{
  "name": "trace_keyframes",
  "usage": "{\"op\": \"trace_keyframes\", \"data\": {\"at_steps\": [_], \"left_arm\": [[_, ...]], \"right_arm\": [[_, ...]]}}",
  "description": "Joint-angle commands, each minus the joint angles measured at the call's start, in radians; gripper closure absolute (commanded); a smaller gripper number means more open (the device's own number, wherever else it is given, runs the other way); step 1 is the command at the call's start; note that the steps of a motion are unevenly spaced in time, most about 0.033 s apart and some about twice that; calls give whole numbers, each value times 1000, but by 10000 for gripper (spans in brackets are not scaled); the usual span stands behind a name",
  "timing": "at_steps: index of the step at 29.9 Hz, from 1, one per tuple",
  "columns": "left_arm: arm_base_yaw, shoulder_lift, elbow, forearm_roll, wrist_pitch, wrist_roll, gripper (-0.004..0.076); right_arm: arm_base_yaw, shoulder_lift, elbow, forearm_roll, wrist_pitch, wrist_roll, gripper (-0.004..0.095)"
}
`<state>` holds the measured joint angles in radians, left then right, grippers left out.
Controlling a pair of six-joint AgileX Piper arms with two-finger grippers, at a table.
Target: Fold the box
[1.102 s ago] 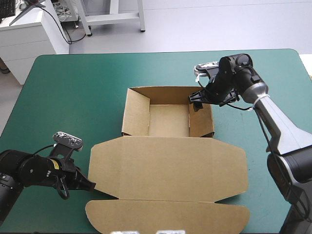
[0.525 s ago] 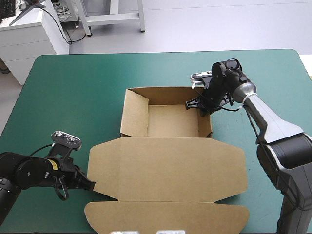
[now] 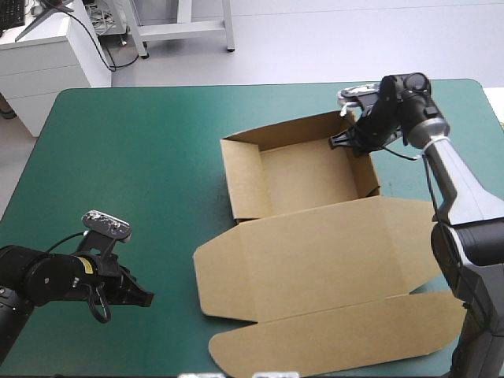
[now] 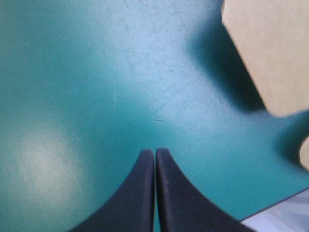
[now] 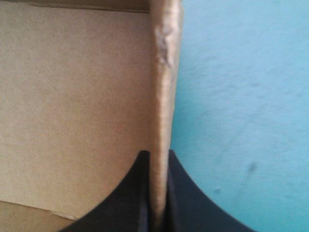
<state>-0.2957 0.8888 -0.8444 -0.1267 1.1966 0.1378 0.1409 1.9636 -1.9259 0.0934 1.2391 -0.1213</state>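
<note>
brown cut-cardboard box (image 3: pixel 315 260) sitting toward the right half of the teal-green table cover (image 3: pixel 142 142). tray part w/ walls up at the far side, lid (image 3: pixel 331 335) flat toward the near edge, whole thing skewed a bit.

right gripper (image 3: pixel 337 142), the one w/ two broad black fin fingers, clamped on the tray's right-hand wall (image 5: pixel 166 72) near the far corner. all but closed, board sandwiched between.

left gripper (image 4: pixel 155 152) pressed fully together, nothing in it, low over bare cover, well apart from the lid's corner.

prob light and stiff, likely slides easy on the cover. wall's top edge maybe dented by the grip, hard to tell tbh. better to pinch thin edges (wall tops, flap rims), not flat faces.
</note>
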Motion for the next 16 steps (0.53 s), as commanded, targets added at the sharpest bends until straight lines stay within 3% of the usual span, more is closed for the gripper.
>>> {"op": "trace_keyframes", "data": {"at_steps": [1, 5, 16], "left_arm": [[0, -9, -25, -2, -29, -4, 732], [0, -9, -25, -25, -29, -4, 732], [0, -9, -25, 0, -29, -4, 732]], "right_arm": [[-101, -63, -94, -40, 11, -15, 927], [-220, -63, -132, -93, 9, -24, 927], [-514, -16, -130, -85, -47, -33, 924]]}}
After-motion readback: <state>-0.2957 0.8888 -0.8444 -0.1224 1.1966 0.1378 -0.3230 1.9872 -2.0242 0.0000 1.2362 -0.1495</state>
